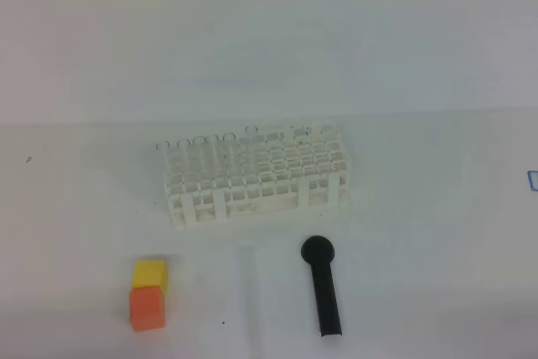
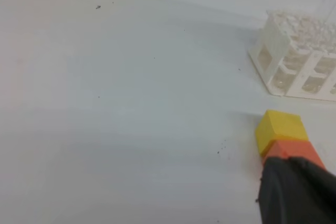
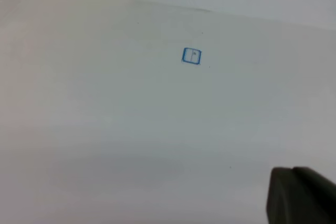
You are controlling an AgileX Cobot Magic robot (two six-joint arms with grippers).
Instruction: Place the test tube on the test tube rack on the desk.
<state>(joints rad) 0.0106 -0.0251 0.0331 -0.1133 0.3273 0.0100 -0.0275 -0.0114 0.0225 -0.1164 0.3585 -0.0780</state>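
Note:
The white lattice test tube rack (image 1: 256, 176) stands mid-desk in the exterior high view; its corner (image 2: 294, 61) shows in the left wrist view. Clear round rims of tubes stand in its back left holes. A very faint slim test tube (image 1: 250, 292) seems to lie on the white desk (image 1: 420, 233) in front of the rack, between the blocks and a black club. Neither arm shows in the exterior high view. Only a dark piece of my left gripper (image 2: 296, 192) and of my right gripper (image 3: 302, 198) shows at each wrist view's lower right; both are shut, with nothing seen held.
A black round-headed club (image 1: 324, 287) lies in front of the rack on the right. A yellow block (image 1: 150, 272) touches an orange block (image 1: 146, 307) at the front left, and they sit just by the left gripper (image 2: 283, 129). A small blue square mark (image 3: 191, 56) is on the desk at the right.

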